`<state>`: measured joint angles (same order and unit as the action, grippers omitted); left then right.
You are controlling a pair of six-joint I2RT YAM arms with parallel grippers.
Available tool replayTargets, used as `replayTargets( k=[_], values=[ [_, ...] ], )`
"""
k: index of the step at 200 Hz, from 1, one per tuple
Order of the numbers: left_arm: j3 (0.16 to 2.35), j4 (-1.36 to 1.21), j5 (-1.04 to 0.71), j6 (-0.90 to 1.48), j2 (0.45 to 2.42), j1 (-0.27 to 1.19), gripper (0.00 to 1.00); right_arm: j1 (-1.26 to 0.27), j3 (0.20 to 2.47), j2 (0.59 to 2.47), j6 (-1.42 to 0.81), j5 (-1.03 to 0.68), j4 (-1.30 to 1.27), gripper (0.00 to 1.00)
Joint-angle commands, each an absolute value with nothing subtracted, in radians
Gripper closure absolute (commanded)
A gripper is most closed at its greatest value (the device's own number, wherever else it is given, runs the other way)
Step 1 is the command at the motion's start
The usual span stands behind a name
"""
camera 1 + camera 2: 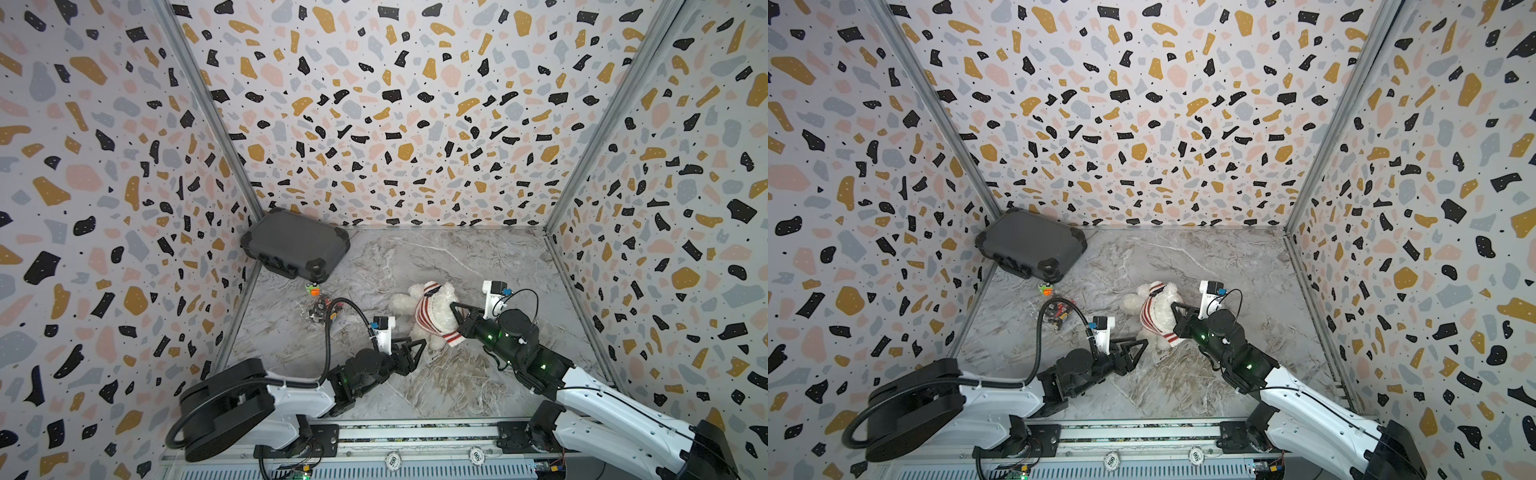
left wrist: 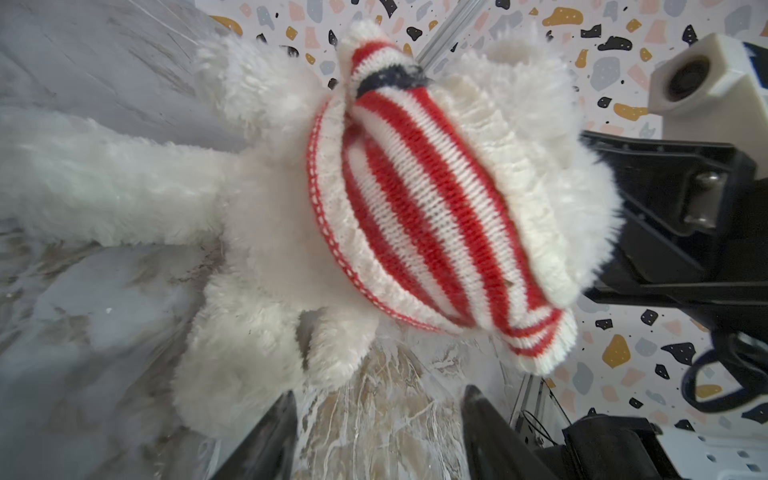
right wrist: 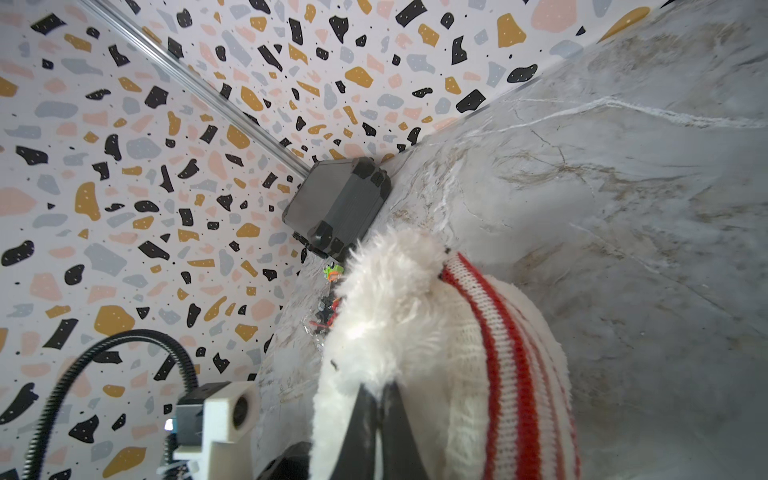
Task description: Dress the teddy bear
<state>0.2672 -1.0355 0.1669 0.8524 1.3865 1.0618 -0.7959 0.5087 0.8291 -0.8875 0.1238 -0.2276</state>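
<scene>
The teddy bear (image 1: pixel 405 300) is held up over the marble table near the middle, seen in both top views (image 1: pixel 1133 301). A red-and-white striped sweater (image 1: pixel 428 313) is wrapped around its upper part. My right gripper (image 1: pixel 454 309) reaches in from the right and is shut on the bear's white fur (image 3: pixel 386 311), right beside the sweater (image 3: pixel 498 353). In the right wrist view its fingertips (image 3: pixel 379 388) meet in the fluff. My left gripper (image 1: pixel 417 353) is open just in front of the bear's legs (image 2: pixel 249 340). Only bare table shows between its fingertips (image 2: pixel 379 397).
A dark grey case (image 1: pixel 295 245) leans in the back left corner. A small orange-and-green toy (image 1: pixel 313 289) and a cluster of small parts (image 1: pixel 322 309) lie left of the bear. Patterned walls close in three sides, and a metal rail (image 1: pixel 415 432) runs along the front.
</scene>
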Motion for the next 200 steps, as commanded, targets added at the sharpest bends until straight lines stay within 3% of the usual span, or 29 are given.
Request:
replayTargets(
  k=[1,54,113,160,200],
  values=[
    [0.334,-1.268,0.178,0.929,1.485,1.068,0.37,-0.795,0.506,0.802,-0.955,0.151,-0.245,1.00],
    [0.423,-1.340,0.146,0.968,1.638,1.080,0.42,-0.795,0.484,0.806,-0.998,0.140,-0.247,1.00],
    [0.458,-1.382,0.132,1.003,1.727,1.098,0.66,-0.796,0.478,0.816,-1.009,0.134,-0.259,1.00],
    [0.457,-1.390,0.135,1.007,1.739,1.104,0.92,-0.796,0.476,0.795,-1.010,0.141,-0.241,1.00],
    [0.435,-1.260,0.179,1.025,1.744,1.093,1.00,-0.798,0.478,0.771,-1.027,0.143,-0.231,1.00]
  ],
)
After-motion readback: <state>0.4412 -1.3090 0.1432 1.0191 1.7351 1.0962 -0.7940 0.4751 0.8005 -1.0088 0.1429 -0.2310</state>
